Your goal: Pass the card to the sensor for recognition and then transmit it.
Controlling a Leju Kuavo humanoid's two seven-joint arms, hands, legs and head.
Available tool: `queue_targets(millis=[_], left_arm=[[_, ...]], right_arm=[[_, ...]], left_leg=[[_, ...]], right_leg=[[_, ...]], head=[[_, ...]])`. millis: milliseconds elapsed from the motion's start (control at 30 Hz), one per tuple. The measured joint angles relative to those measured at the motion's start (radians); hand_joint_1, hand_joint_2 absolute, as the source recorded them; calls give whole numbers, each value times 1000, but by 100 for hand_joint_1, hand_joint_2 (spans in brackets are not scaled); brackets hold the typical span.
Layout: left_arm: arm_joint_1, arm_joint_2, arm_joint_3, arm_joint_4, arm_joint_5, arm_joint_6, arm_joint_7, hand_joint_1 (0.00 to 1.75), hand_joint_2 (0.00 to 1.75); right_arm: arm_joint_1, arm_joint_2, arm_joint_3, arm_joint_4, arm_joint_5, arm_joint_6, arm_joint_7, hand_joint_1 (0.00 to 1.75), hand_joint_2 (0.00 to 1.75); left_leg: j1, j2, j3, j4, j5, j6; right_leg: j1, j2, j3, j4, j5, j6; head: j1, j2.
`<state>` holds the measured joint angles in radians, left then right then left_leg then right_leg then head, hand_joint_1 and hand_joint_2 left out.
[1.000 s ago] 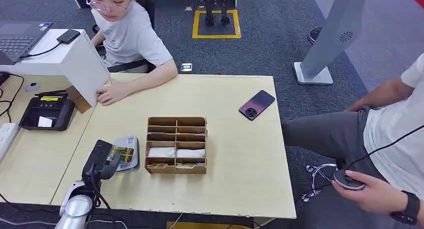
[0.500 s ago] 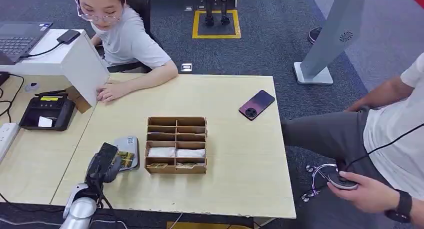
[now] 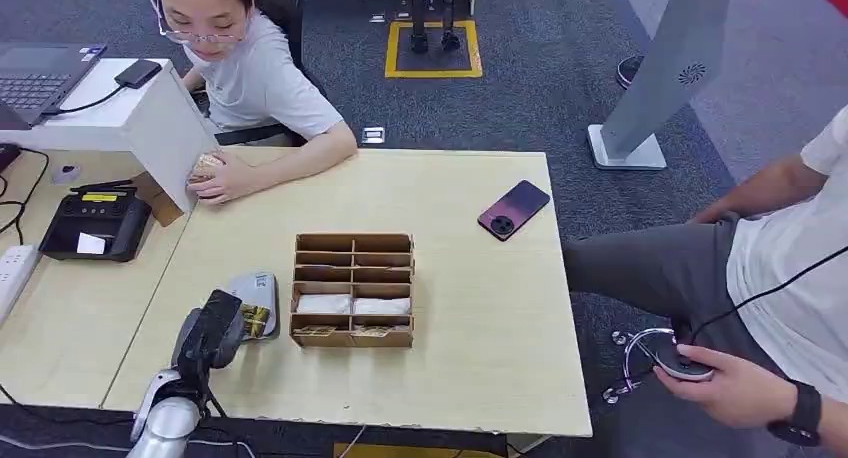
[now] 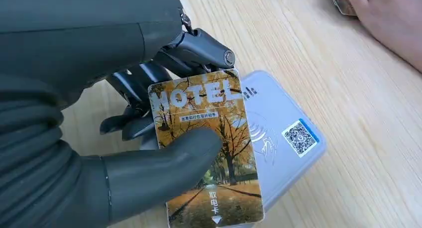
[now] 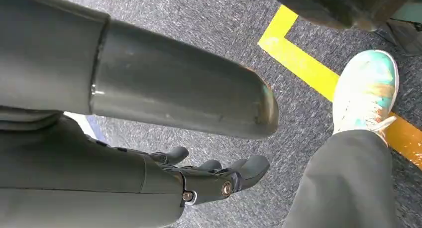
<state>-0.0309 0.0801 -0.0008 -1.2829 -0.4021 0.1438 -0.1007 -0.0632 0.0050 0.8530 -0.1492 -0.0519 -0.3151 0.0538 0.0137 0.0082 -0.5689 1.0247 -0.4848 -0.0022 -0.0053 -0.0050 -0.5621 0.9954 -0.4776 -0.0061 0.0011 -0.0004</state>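
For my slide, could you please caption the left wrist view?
Left hand pinches a hotel key card over the grey card reader on the wooden table.

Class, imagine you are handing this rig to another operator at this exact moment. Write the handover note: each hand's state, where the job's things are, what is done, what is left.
Left hand: pinches the hotel card between thumb and fingers, holding it just over the grey card sensor near the table's front left, beside the wooden organizer.
Right hand: hangs beside the body above the floor, holding nothing, fingers loosely apart.
Done: card picked up and brought to the sensor.
Left: whether it has read cannot be told; confirm, then pass the card on, probably to the seated person's hand at the table's far left corner.
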Motion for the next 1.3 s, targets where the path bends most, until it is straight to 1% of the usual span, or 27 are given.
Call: queue_targets(millis=[567, 700, 967, 1000, 1033, 1067, 1100, 1133, 1167, 1200, 1300], left_arm=[[0, -4, 0, 1, -3, 2, 0, 175, 175], [-3, -6, 0, 6, -49, 13, 13, 175, 175], [-12, -16, 0, 25, -86, 11, 16, 175, 175], [-12, -19, 0, 25, -45, -22, -11, 175, 175], [-12, -19, 5, 21, 24, -69, -39, 175, 175], [-11, -13, 15, 1, 168, -136, -54, 175, 175], [-8, -6, 19, -23, 307, -170, -45, 175, 175], [-11, 1, 20, -58, 434, -176, -31, 175, 175], [-24, 14, 25, -85, 501, -176, -23, 175, 175], [-45, 33, 33, -110, 533, -172, -16, 175, 175], [-113, 72, 53, -156, 549, -144, -4, 175, 175]], right_arm=[[0, 0, 0, 0, 0, 0, 0, 0, 0], [0, 2, 0, 0, 0, 0, 0, 0, 0], [0, 2, 2, 0, 0, 0, -3, 0, 0], [0, 2, 2, 0, 1, -2, -3, 0, 0], [0, 2, 3, 0, 1, -5, -3, 0, 0], [0, 2, 6, 0, 1, -6, -3, 0, 0], [0, 2, 6, 0, 1, -7, -3, 0, 0], [0, 2, 7, 0, 1, -7, -3, 0, 0], [0, 2, 7, 0, 1, -7, -4, 0, 0], [0, 2, 8, 1, 1, -7, -4, 0, 0], [0, 2, 10, 1, 2, -6, -3, 0, 0]], left_leg=[[0, 0, 0, 0, 0, 0], [0, 0, 0, 0, 0, 0], [0, 0, 2, 0, 0, 0], [0, 0, 2, 0, 0, 0], [0, -1, 2, 0, 1, 0], [0, -1, 2, 0, 1, 0], [1, -1, 1, 0, 2, 0], [2, -1, 0, 0, 3, -2], [2, -1, -1, 0, 3, -2], [2, -2, -1, 0, 3, -3], [2, -2, -1, 0, 4, -3]], right_leg=[[0, 0, 0, 0, 0, 0], [0, 0, 0, 0, 0, 0], [0, -1, 2, 0, 0, 0], [0, -1, 2, 0, 0, 0], [0, -2, 2, 0, 0, 0], [0, -2, 2, 0, 0, 0], [0, -2, 1, 0, 0, -1], [1, -2, 0, 0, 2, -2], [1, -2, -1, 0, 2, -3], [1, -2, -1, 0, 3, -4], [1, -2, -1, 1, 3, -4]], head=[[0, 0], [0, 0], [0, 0], [0, 0], [0, 0], [0, 0], [0, 0], [0, 0], [1, 0], [0, 0], [0, 0]])
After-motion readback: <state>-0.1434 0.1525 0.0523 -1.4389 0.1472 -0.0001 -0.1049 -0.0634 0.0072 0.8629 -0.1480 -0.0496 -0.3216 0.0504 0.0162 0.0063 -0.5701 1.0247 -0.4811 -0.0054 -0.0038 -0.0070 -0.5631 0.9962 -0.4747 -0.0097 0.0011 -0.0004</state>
